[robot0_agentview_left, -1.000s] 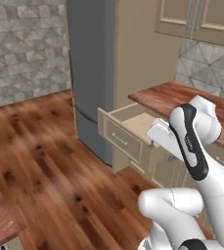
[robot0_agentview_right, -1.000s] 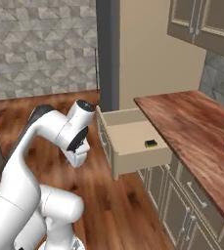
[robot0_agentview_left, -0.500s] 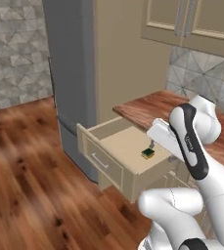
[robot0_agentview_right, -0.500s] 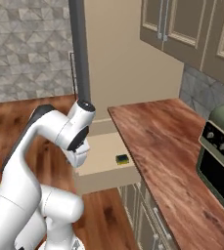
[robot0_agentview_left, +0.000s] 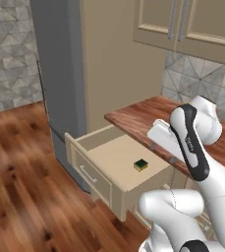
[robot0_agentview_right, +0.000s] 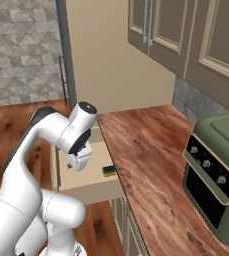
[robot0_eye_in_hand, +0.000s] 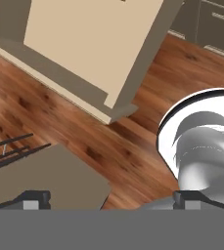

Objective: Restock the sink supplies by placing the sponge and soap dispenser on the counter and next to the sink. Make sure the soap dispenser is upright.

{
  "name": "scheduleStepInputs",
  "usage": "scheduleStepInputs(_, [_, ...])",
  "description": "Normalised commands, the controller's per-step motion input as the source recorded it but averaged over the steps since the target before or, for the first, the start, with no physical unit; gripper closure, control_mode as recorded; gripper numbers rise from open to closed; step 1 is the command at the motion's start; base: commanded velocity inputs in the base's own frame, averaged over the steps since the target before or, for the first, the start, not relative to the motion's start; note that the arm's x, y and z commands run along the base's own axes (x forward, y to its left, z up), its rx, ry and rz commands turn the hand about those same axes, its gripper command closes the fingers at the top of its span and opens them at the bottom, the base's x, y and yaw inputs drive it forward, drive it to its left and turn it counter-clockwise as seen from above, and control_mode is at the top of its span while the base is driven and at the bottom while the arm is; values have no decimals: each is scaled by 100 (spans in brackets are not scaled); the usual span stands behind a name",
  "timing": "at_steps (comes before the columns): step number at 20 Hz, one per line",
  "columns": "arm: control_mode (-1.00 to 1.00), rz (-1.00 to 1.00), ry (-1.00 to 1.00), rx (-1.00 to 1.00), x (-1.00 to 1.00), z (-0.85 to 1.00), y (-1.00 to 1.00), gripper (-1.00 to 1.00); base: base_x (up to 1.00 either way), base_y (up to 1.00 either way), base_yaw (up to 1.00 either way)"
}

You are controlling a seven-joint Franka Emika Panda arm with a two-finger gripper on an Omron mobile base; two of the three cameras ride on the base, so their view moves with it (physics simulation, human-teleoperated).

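While the small green-topped yellow sponge [robot0_agentview_left: 141, 165] lies flat near the right edge of the open beige drawer [robot0_agentview_left: 115, 162], the spread, empty tool [robot0_agentview_right: 79, 161] hovers short of the drawer, above the floor.

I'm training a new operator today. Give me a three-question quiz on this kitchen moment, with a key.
1. True or false: the sponge lies inside the open drawer.
2. The green appliance stands on: A) the floor B) the counter C) the drawer
3. Fill in: the gripper has its jaws ___.

Key: 1 true; 2 B; 3 open, with nothing between them.
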Motion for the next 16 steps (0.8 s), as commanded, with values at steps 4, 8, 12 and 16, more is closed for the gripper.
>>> scheduleStepInputs(4, [100,0,0,0,0,0,0,-100,52,-21,0])
scheduleStepInputs(8, [100,0,0,0,0,0,0,-100,32,3,0])
scheduleStepInputs(12, [100,0,0,0,0,0,0,-100,28,26,0])
scheduleStepInputs(16, [100,0,0,0,0,0,0,-100,21,2,0])
